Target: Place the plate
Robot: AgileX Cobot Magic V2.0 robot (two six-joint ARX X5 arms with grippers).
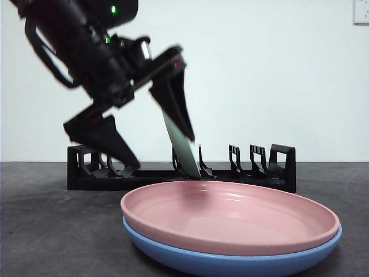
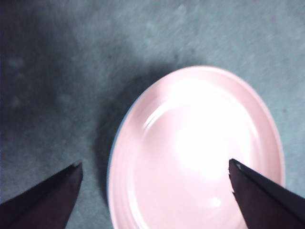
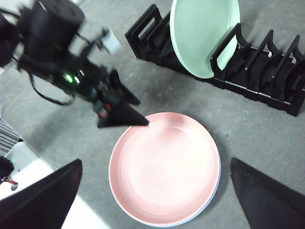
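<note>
A pink plate lies flat on a blue plate at the table's front. A pale green plate stands upright in a black slotted rack behind them. My left gripper is open and empty. It hangs above the far-left rim of the pink plate, in front of the rack. The blue rim shows beside the pink one. My right gripper is open and empty, high above the pink plate. From there I see the left gripper, the green plate and the rack.
The rack has several free slots on both sides of the green plate. The grey table's edge and a white surface lie beyond the left arm. A white wall stands behind the rack.
</note>
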